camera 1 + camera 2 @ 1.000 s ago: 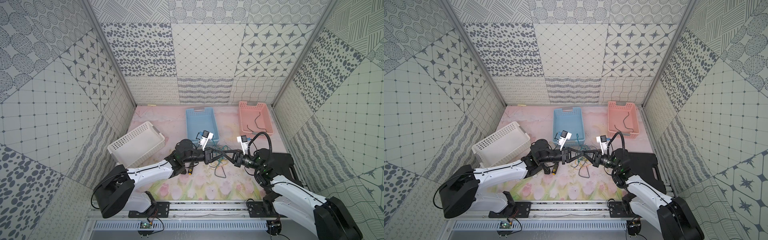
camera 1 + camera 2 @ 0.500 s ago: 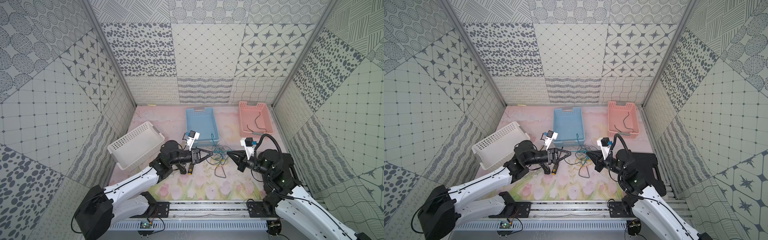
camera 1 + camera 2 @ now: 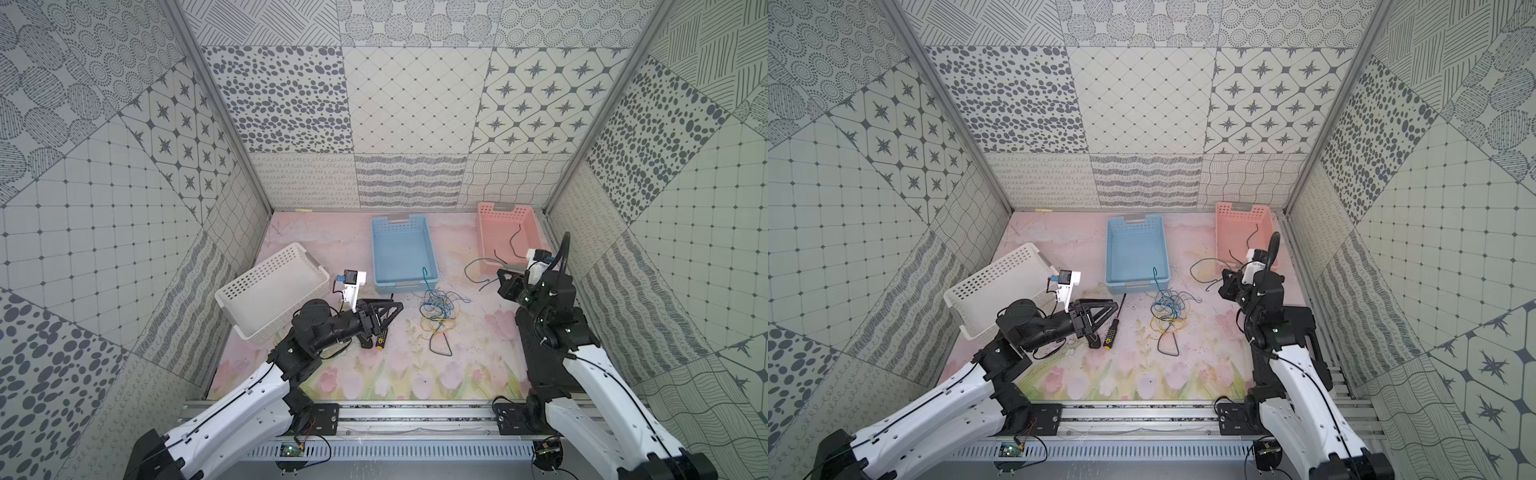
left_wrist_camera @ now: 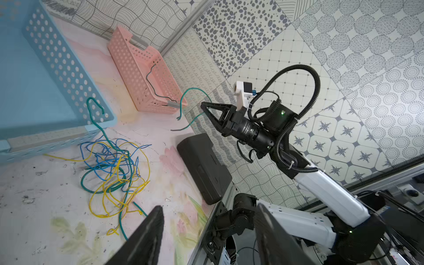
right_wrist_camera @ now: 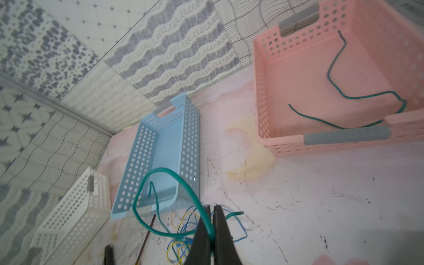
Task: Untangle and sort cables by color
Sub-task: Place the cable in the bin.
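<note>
A tangle of blue, yellow and green cables [image 3: 440, 309] [image 3: 1169, 309] [image 4: 114, 169] lies on the mat in front of the blue basket [image 3: 376, 249]. One green end hooks over that basket's front rim. My right gripper [image 3: 500, 278] [image 5: 211, 220] is shut on a separate green cable [image 3: 478, 261] [image 5: 160, 174], held in the air near the pink basket [image 3: 484, 232]. Another green cable [image 3: 513, 243] [image 5: 344, 91] lies inside the pink basket. My left gripper [image 3: 388, 318] [image 4: 206, 229] is open and empty, to the left of the tangle.
A white basket [image 3: 270, 299] sits tilted at the left. A black-and-yellow screwdriver [image 3: 1113, 324] lies beside my left gripper. A black case [image 4: 204, 165] rests at the right edge under my right arm. Patterned walls close in on three sides.
Both grippers left the tangle and drew apart. The left one opened and backed off leftward. The right one carried a green cable back and right, toward the pink basket.
</note>
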Robot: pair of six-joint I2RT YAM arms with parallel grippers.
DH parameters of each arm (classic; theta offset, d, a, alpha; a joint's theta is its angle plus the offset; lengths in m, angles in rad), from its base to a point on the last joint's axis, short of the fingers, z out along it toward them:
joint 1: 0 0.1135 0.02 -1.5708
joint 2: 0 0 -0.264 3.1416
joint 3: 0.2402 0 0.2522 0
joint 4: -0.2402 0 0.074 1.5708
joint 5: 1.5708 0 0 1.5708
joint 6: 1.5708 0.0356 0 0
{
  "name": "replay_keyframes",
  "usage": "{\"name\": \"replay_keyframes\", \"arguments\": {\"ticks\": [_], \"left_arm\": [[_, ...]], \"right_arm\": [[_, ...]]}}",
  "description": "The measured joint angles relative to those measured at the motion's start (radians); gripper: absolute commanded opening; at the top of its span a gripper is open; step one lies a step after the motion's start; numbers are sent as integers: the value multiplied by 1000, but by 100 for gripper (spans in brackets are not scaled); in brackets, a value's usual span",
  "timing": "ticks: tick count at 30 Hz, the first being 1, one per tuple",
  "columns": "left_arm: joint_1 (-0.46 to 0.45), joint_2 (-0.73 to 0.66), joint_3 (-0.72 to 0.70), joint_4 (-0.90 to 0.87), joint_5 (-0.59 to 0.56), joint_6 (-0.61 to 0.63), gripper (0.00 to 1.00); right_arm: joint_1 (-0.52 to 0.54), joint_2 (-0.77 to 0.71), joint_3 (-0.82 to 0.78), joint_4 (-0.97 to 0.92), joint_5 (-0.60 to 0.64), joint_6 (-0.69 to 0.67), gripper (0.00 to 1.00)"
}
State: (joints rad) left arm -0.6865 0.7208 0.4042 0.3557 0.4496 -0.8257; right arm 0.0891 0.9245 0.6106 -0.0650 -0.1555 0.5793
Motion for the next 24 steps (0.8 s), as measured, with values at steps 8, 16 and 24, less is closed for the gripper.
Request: {"name": "replay_keyframes", "arguments": {"ticks": [8,16,24], "left_arm": [[0,66,-126,92,-13,-5,65],[0,110,-182,180,-11,-5,66],[0,105,-195,219,-12,-5,66]], "right_arm": [[-112,410,333,17,157,201,0],[-215,530,474,31,183,319,6],[-230,764,690,-71,200,325,71]]}}
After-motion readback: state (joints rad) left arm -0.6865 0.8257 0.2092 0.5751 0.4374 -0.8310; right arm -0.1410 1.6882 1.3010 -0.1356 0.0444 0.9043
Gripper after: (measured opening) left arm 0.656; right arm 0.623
